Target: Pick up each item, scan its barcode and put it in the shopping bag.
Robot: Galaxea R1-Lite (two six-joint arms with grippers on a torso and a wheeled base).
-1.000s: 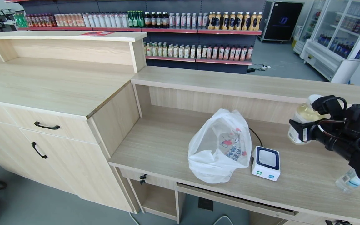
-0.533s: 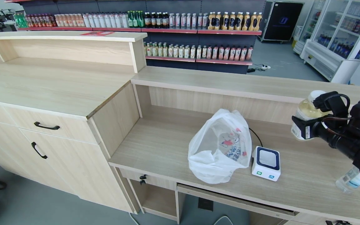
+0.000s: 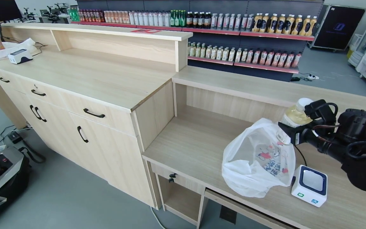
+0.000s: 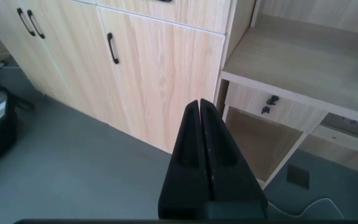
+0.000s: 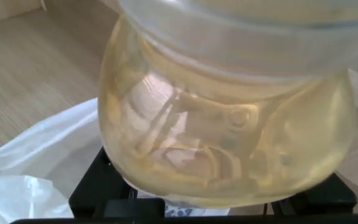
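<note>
We grip the upright bottle [image 3: 294,116] in our right fingers [image 3: 297,136], seemingly just above the bag [image 3: 256,159] mouth; left fingers [image 4: 188,149] closed, farther off.

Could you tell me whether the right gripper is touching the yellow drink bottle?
Touching. In the head view the right gripper is clamped on the bottle, which hangs clear of the counter above the shopping bag.
</note>
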